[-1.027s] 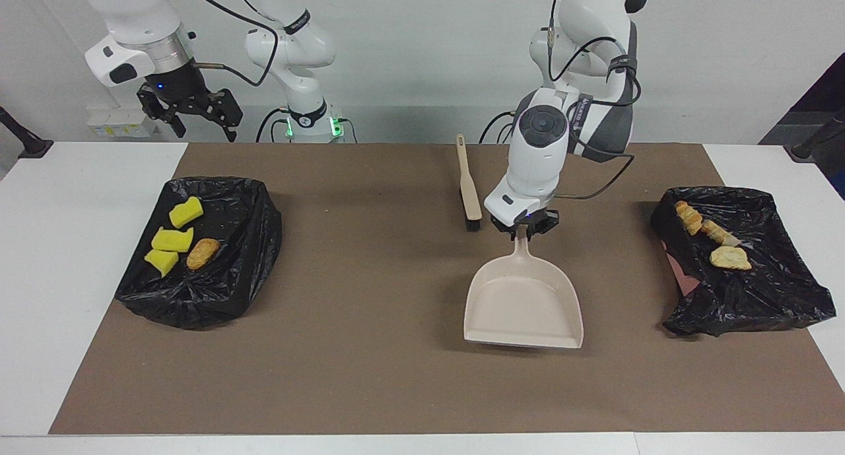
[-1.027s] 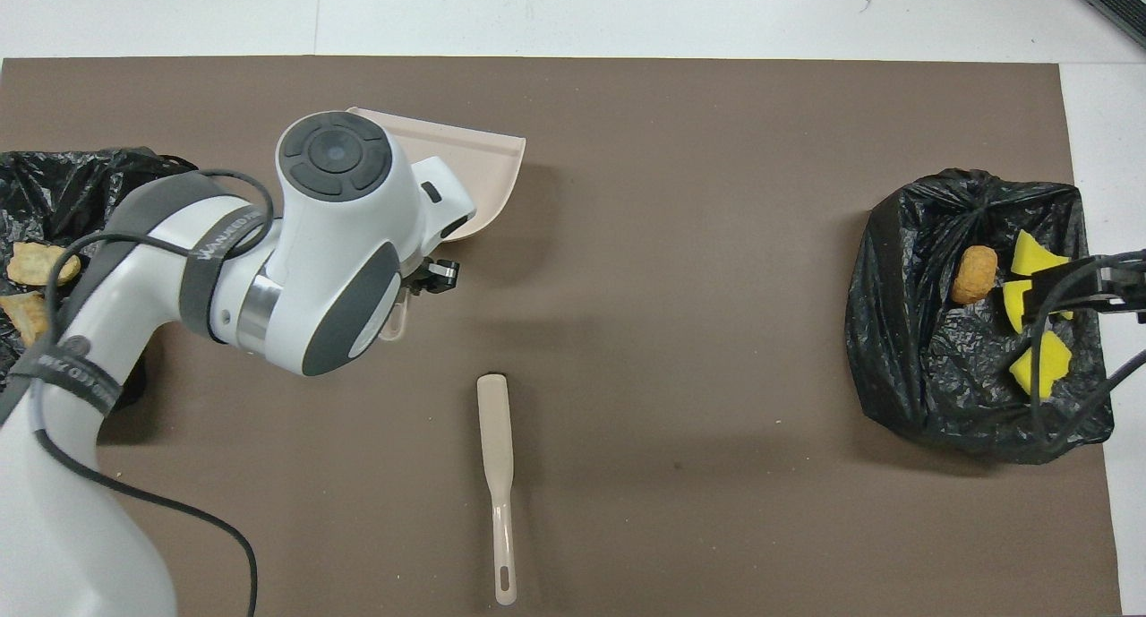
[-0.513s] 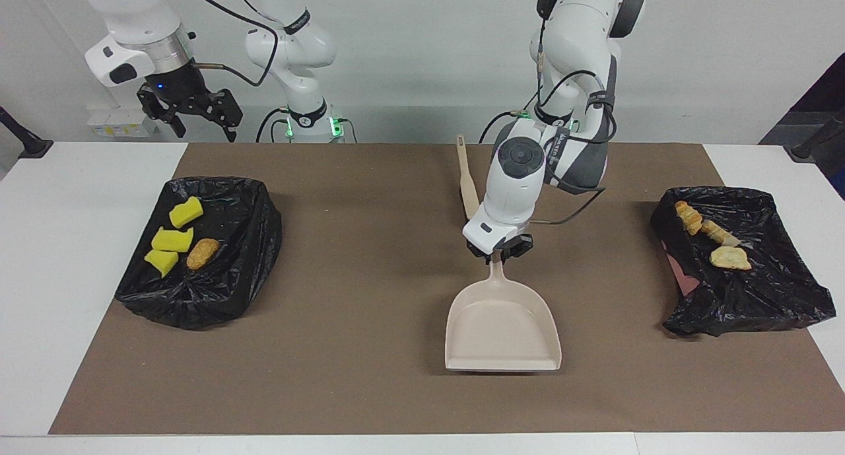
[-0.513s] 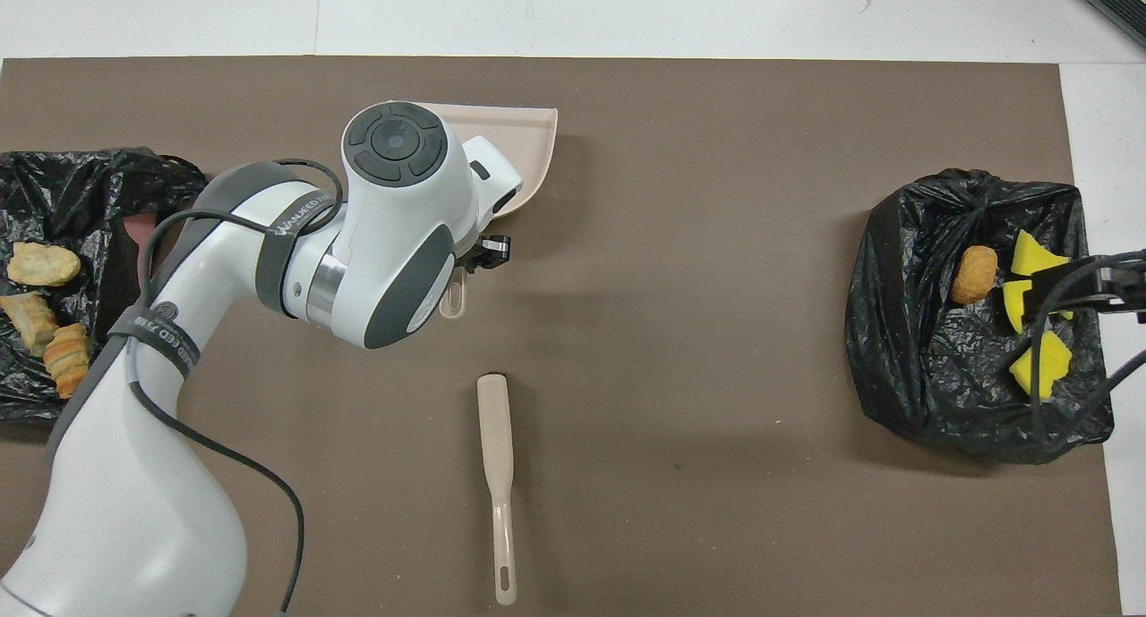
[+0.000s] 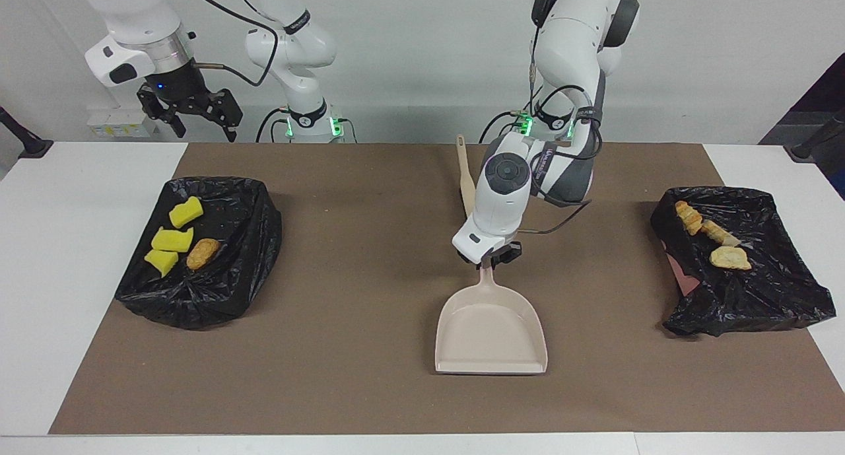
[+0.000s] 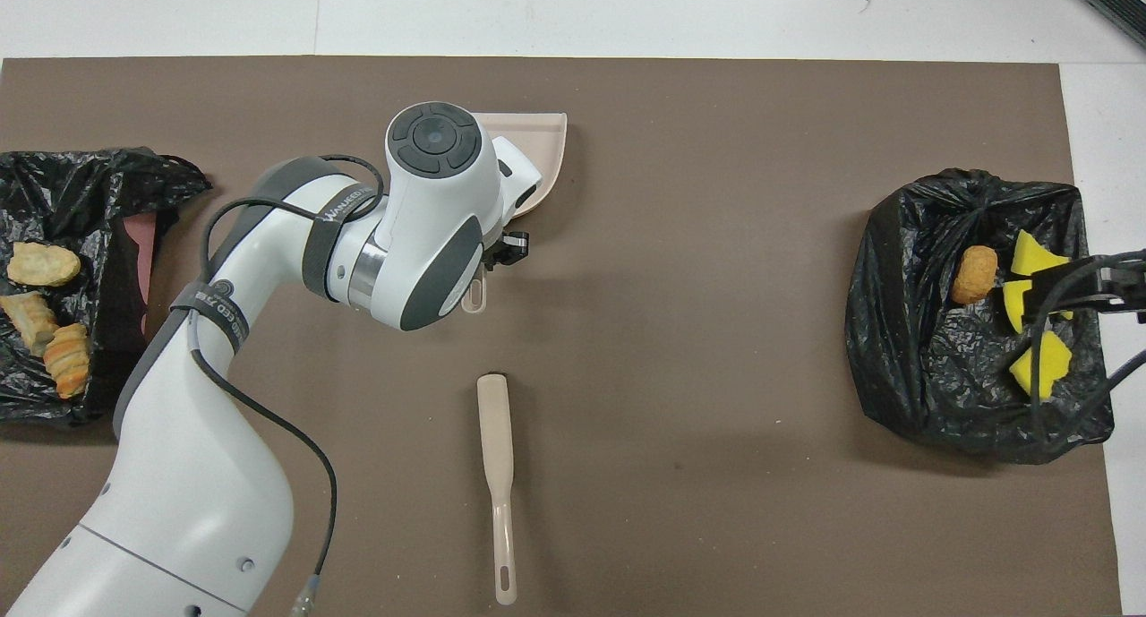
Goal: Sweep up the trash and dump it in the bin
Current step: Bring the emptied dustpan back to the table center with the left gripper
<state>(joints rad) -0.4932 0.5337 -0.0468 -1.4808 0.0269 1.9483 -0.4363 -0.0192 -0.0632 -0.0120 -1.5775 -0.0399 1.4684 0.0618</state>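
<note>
We see the left gripper [image 5: 490, 257] clenched on the handle of the beige plastic dustpan [image 5: 490, 333] on the brown mat [image 5: 356, 257], while the right gripper [image 5: 198, 115] waits released above the table edge.

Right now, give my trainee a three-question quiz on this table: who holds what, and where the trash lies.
1. True or false: the left gripper is shut on the dustpan handle.
2. Multiple choice: where does the brush lie? A) in the dustpan; B) on the brown mat, nearer to the robots than the dustpan; C) in a black bag.
3. Fill in: the yellow chunks and the brown lump lie in the black bag at the ____ arm's end of the table.

Key
1. True; the dustpan is empty.
2. B.
3. Right; the open right gripper waits raised at that end, while the bread pieces lie on the other bag.
</note>
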